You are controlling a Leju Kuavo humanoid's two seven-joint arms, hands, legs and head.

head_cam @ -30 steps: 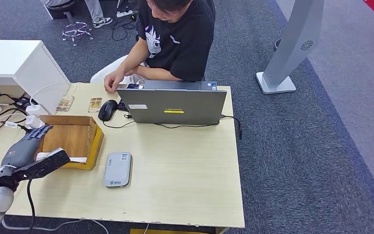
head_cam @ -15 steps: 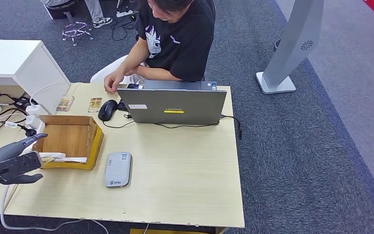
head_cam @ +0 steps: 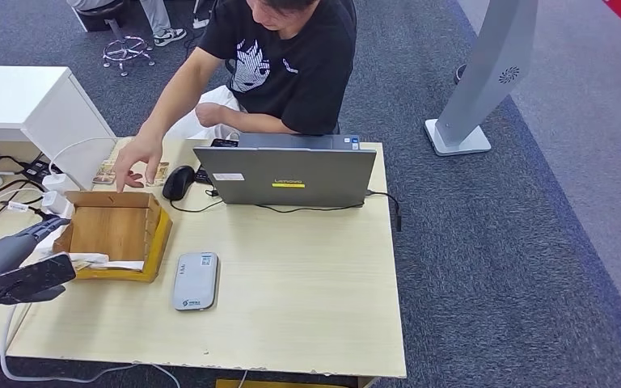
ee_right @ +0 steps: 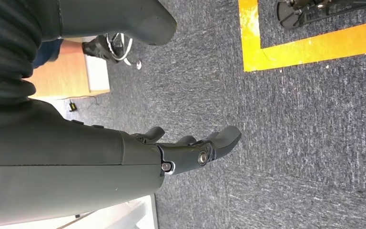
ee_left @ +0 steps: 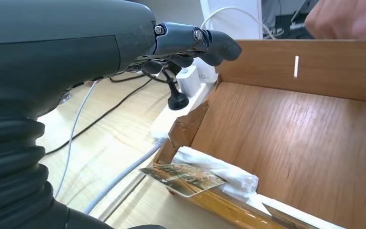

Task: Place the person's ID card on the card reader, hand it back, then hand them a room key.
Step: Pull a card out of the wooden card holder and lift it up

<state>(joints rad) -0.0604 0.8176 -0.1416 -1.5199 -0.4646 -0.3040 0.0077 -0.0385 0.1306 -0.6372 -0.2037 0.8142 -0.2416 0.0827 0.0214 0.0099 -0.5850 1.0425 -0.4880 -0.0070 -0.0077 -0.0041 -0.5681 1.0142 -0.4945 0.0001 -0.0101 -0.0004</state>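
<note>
the left robot hand [head_cam: 18,260] hovers empty, fingers loose, beside the wooden box [head_cam: 118,234] where a card [ee_left: 182,177] lies on its near edge (probably the room key). next: pinch that card; the reader [head_cam: 195,280] sits bare.

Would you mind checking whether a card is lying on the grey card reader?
No, the card reader lies bare on the table, with nothing on it.

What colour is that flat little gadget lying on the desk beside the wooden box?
The flat rounded card reader is light silver-grey with a small label, clearest in the head view.
</note>
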